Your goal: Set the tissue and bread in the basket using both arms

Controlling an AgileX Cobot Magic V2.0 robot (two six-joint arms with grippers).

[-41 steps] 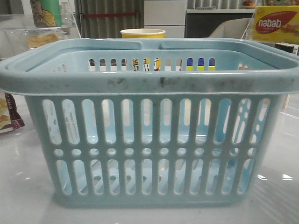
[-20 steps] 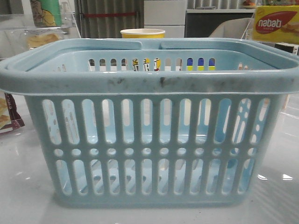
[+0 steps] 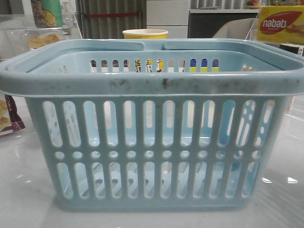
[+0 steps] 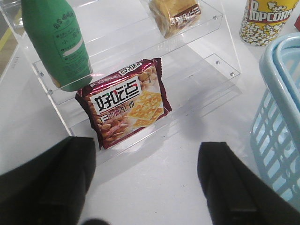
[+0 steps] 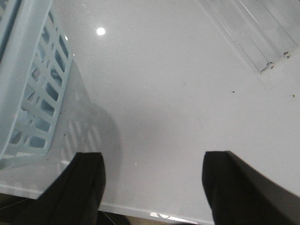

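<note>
The pale blue basket [image 3: 152, 85] fills the front view and looks empty through its slots; its side also shows in the left wrist view [image 4: 281, 117] and the right wrist view [image 5: 28, 84]. The bread [image 4: 176, 14], golden-yellow in a clear packet with a dark brown label, lies on an upper step of a clear acrylic shelf [image 4: 206, 70]; it also shows in the front view [image 3: 43, 40]. The tissue is out of view. My left gripper [image 4: 145, 178] is open and empty over bare table in front of the shelf. My right gripper [image 5: 152, 183] is open and empty over bare table beside the basket.
A maroon biscuit packet [image 4: 126, 101] leans on the shelf's lowest step, with a green bottle [image 4: 56, 42] above it. A popcorn cup [image 4: 265, 21] stands behind the basket. A yellow nabati box [image 3: 280, 23] is at the back right. Another clear shelf [image 5: 253, 33] lies near the right gripper.
</note>
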